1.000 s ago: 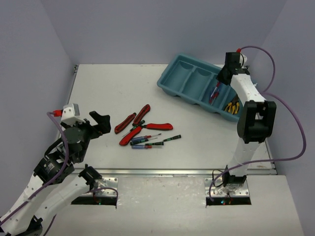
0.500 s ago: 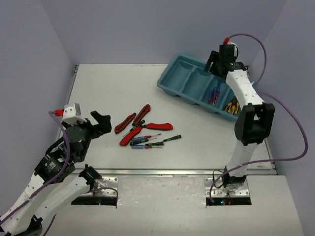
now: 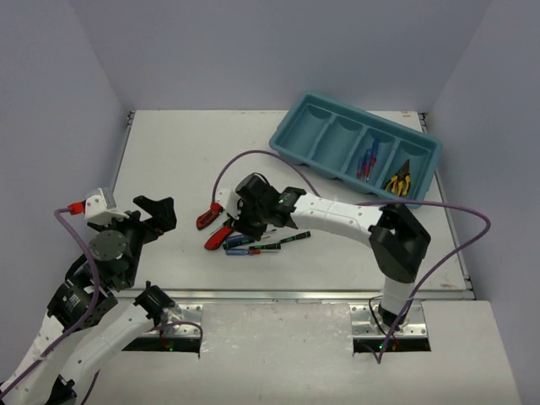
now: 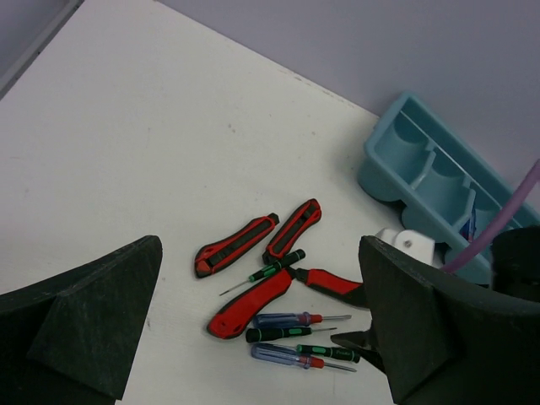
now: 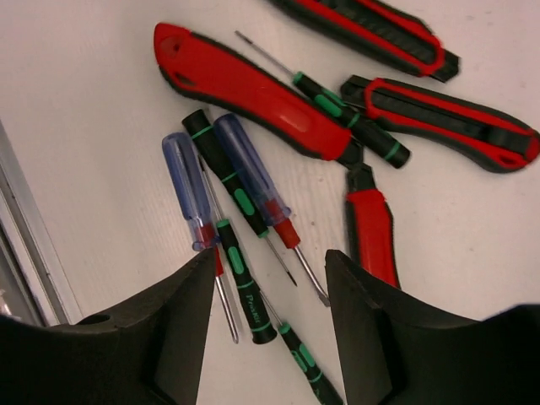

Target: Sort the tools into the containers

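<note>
The tools lie in a pile at mid-table. In the right wrist view, red-handled cutters (image 5: pixel 253 89) lie beside two blue-and-red screwdrivers (image 5: pixel 249 169) and several black-and-green screwdrivers (image 5: pixel 245 283). My right gripper (image 5: pixel 268 261) is open and empty, close above the screwdrivers; in the top view it (image 3: pixel 242 223) covers part of the pile. My left gripper (image 3: pixel 162 213) is open and empty, left of the pile, and looks at the cutters (image 4: pixel 253 302). The teal tray (image 3: pixel 295 139) stands at the back right. It holds blue-and-red screwdrivers (image 3: pixel 368 160) in its third compartment and yellow pliers (image 3: pixel 398 181) in its fourth.
Two red-and-black utility knives (image 5: pixel 456 122) lie just beyond the cutters; they also show in the left wrist view (image 4: pixel 236 245). The right arm (image 3: pixel 337 215) stretches across the table from the right. Purple walls close the table on three sides.
My right arm has swung from the tray at the back right down to the tool pile at mid-table. My left gripper has shifted slightly left.
</note>
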